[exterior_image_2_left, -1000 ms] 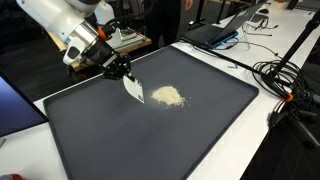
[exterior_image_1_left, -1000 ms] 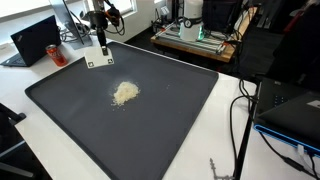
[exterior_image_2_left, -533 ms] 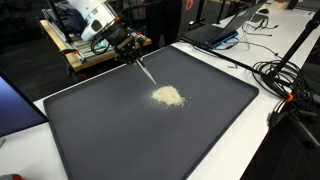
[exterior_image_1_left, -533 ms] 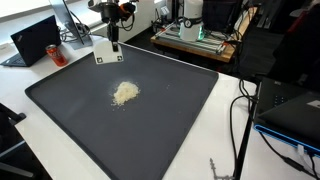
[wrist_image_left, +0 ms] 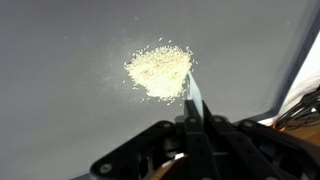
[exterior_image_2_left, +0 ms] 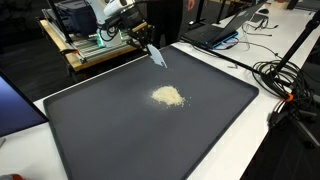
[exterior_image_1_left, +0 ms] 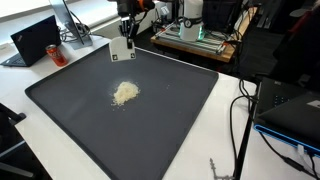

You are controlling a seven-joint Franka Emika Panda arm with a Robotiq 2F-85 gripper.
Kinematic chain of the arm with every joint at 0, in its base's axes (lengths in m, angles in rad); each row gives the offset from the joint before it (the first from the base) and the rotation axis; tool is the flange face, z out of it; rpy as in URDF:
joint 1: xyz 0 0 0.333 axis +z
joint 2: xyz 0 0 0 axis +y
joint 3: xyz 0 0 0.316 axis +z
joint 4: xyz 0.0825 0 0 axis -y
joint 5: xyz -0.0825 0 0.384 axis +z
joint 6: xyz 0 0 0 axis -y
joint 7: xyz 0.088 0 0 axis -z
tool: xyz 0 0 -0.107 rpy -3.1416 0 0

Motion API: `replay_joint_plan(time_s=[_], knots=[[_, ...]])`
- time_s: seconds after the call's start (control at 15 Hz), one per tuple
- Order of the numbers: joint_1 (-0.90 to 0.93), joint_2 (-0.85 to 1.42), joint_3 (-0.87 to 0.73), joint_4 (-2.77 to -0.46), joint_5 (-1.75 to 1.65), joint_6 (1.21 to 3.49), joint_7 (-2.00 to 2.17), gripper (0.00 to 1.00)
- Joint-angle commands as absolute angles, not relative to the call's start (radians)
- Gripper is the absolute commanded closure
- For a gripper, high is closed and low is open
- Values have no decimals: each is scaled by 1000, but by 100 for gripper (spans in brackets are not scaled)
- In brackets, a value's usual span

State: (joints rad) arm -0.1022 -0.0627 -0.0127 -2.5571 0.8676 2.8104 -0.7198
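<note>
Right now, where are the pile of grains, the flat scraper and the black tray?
pile of grains (wrist_image_left: pixel 160 72), wrist view, middle of the heap.
flat scraper (exterior_image_1_left: pixel 121 51), an exterior view, centre of its white face.
black tray (exterior_image_1_left: pixel 170 115), an exterior view, bare surface.

Both exterior views look down from afar, on different sides, at the large dark grey rectangular mat (exterior_image_1_left: pixel 170 130), sharing its pale heap of grains (exterior_image_2_left: pixel 167 95). The wrist view faces that heap from closer, past a thin white flat card (wrist_image_left: pixel 192 95).

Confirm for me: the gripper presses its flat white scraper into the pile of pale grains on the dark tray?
No. The gripper holds the flat white scraper near the edge of the dark tray, well apart from the pile of pale grains; both exterior views show the gap.
</note>
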Motion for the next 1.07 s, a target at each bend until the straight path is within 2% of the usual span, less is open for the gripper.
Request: replay_joint_plan(time_s=[0.0,0.33,0.53,0.6,0.67,1.0], knots=[[-74,-95,13,-2613,599,2867,-497,99],[-260,-55,191,-2574,182,2817,-244,99],[-360,-135,306,-2530,-69,2662,-99,99],[-343,-126,317,-2483,-153,2606,-32,99],[-216,-109,216,-2438,-238,2562,27,99],[-62,-63,206,-2310,-355,2394,101,99]])
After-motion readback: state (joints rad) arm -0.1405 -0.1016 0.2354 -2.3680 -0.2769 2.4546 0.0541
